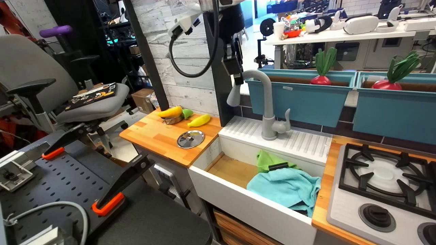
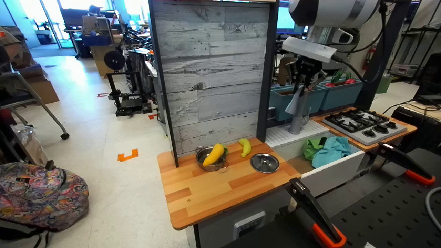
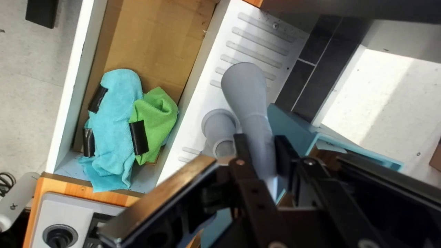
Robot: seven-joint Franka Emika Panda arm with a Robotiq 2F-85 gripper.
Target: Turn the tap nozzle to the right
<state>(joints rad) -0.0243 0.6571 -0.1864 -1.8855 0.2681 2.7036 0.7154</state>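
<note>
The tap nozzle (image 1: 268,98), rounded and smooth-looking, sits pinched in the gripper (image 3: 262,142); pulling straight sideways instead of along its arc could make it slip free.

The pincer (image 3: 262,143) partly hides the tap nozzle (image 3: 248,106).

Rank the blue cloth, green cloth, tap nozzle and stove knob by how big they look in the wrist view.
1. Blue cloth and tap nozzle: too alike to order, and the nozzle is nearer the camera.
2. Green cloth
3. Stove knob, cut off by the bottom edge
</note>
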